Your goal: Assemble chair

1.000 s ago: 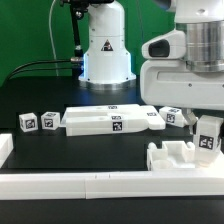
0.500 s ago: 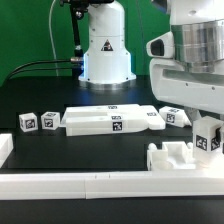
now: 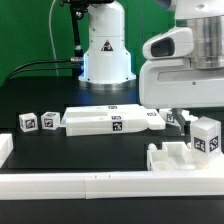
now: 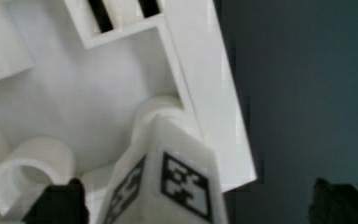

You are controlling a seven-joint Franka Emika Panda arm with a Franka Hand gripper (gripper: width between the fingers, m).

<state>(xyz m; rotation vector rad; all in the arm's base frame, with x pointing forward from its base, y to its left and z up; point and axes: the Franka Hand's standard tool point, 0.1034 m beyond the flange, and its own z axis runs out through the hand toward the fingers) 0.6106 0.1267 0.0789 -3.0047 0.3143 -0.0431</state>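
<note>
At the front lies a long plain white border rail (image 3: 100,183), and just behind it a notched white plastic chair block (image 3: 168,156) has a short white tagged leg (image 3: 205,136) upright at its end on the exterior view's right. The two-finger gripper (image 4: 202,205) straddles that leg, jaws spread wide, not clamping it. Farther back lies a flat white tagged slab (image 3: 110,120)

The white plastic chair is in loose pieces on the black bench (image 3: 60,145). At the exterior view's left, two small tagged cubes, the outer cube (image 3: 27,122) and the inner cube (image 3: 48,120), sit side by side. Just beside them lies a long flat slab (image 3: 110,120), tags up, with a small block (image 3: 172,117) at its far end. Nearer the front, a short tagged leg (image 3: 205,136) (image 4: 167,175) stands upright against a notched white block (image 3: 172,156) (image 4: 87,90).
</note>
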